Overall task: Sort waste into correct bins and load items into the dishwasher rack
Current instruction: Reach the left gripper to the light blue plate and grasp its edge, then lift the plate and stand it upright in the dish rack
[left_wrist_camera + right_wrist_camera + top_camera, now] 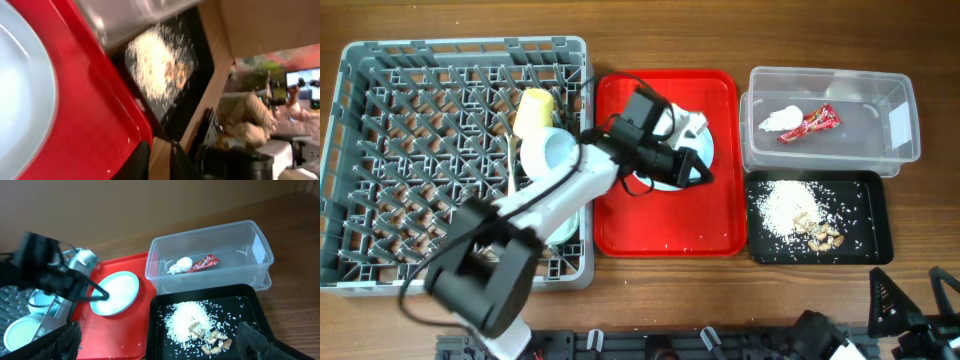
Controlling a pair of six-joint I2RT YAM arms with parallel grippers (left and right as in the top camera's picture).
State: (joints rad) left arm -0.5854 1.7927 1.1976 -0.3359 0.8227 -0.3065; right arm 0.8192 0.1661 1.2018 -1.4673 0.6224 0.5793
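The pale blue plate [665,178] lies on the red tray [665,225]; it also shows in the left wrist view [20,90] and the right wrist view [117,292]. My left gripper [700,175] hovers over the plate's edge, its fingers [161,155] almost together with nothing between them. The clear tub [880,150] holds the white napkin [778,122] and red wrapper [812,122]. The black tray [865,200] holds rice [788,205] and brown scraps [823,236]. My right gripper [915,300] is open and empty near the table's front right edge.
The grey dishwasher rack [410,150] fills the left side. It holds the yellow cup [535,108] and a pale bowl [552,152]; another bowl is partly hidden under my left arm. A few rice grains lie on the red tray.
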